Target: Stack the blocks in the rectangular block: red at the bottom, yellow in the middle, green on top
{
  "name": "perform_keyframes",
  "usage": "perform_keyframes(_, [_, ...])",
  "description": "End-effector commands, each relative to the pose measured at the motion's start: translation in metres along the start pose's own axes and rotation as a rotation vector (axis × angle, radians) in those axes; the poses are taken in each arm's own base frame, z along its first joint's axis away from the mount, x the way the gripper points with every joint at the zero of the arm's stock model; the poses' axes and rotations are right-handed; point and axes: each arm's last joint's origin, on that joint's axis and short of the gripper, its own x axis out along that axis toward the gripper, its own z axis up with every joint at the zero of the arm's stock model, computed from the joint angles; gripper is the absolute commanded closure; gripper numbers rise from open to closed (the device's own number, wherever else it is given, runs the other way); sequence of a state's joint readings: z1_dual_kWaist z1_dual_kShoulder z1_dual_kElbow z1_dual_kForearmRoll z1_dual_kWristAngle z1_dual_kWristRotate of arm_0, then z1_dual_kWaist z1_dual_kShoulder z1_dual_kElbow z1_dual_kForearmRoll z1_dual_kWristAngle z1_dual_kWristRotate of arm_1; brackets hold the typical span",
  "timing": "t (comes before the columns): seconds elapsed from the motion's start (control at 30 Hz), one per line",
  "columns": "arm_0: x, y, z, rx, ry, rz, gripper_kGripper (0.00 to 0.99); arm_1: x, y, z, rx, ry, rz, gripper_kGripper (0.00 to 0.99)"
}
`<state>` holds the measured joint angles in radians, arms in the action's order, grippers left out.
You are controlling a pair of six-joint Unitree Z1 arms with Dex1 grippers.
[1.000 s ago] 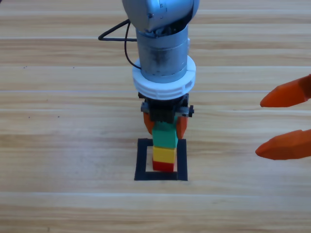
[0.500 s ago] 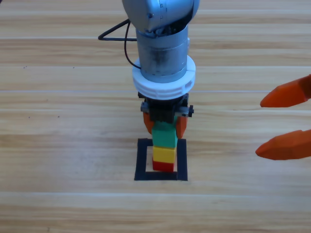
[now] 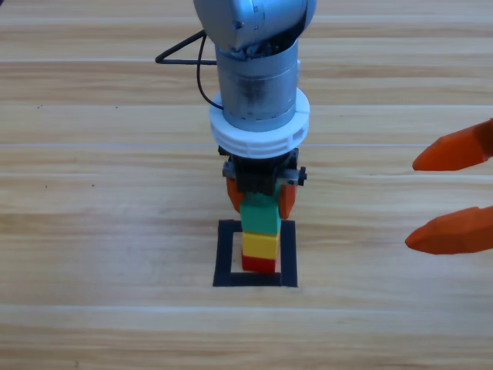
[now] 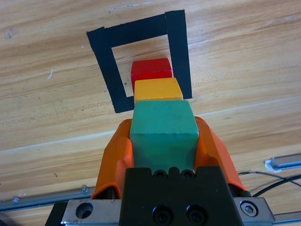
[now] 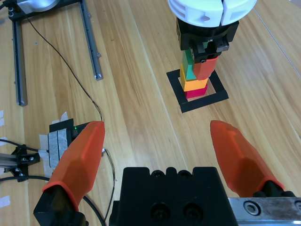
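nothing has shifted since the earlier frames: the left end effector [image 3: 261, 199] stays over the stack, its orange jaws pinching the green cube [image 3: 260, 215] from both sides. the green cube sits on the yellow cube [image 3: 259, 246], which rests on the red cube [image 3: 259, 264], all inside the black tape outline [image 3: 223, 254] on the bench [image 3: 108, 231].

in the left wrist view the three cubes [image 4: 162, 128] line up closely, one above the other, with the red one [image 4: 150, 70] toward the near tape edge rather than centred. the grip looks kept so the top cube settles square before letting go; a tower this narrow could topple if the jaws drag on it while spreading, so a clean, even release seems called for.

the right end effector [image 3: 451, 189] waits at the right edge, well apart from the stack, jaws spread wide and holding nothing. the stacking order looks complete; only the release remains.
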<state>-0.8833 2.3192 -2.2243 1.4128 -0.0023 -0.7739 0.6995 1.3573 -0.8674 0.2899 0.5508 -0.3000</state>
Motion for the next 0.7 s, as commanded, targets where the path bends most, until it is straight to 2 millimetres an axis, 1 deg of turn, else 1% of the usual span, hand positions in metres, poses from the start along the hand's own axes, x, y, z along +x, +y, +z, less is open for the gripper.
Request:
perform_keyframes(0.03, [0.0230,-0.0076,-0.0028,0.001,0.033,0.050,0.990,-0.0105,0.0056,-0.0047,-0.019,-0.029,-0.028,0.001])
perform_keyframes(0.47, [0.0285,-0.0083,-0.0020,-0.002,0.040,0.060,0.990,-0.0102,0.0053,-0.0047,-0.019,-0.028,-0.027,0.001])
perform_keyframes(0.6, [0.0264,-0.0092,-0.0022,-0.002,0.035,0.054,0.987,-0.0100,0.0054,-0.0052,-0.018,-0.027,-0.027,0.001])
perform_keyframes(0.63, [0.0257,-0.0093,-0.0022,-0.005,0.034,0.051,0.895,-0.0104,0.0057,-0.0053,-0.018,-0.027,-0.027,0.001])
perform_keyframes(0.67, [0.0250,-0.0095,-0.0020,-0.006,0.031,0.049,0.677,-0.0104,0.0056,-0.0051,-0.019,-0.028,-0.027,0.001])
perform_keyframes(0.7, [0.0231,-0.0090,-0.0025,-0.011,0.029,0.047,0.281,-0.0100,0.0054,-0.0052,-0.018,-0.027,-0.027,0.001])
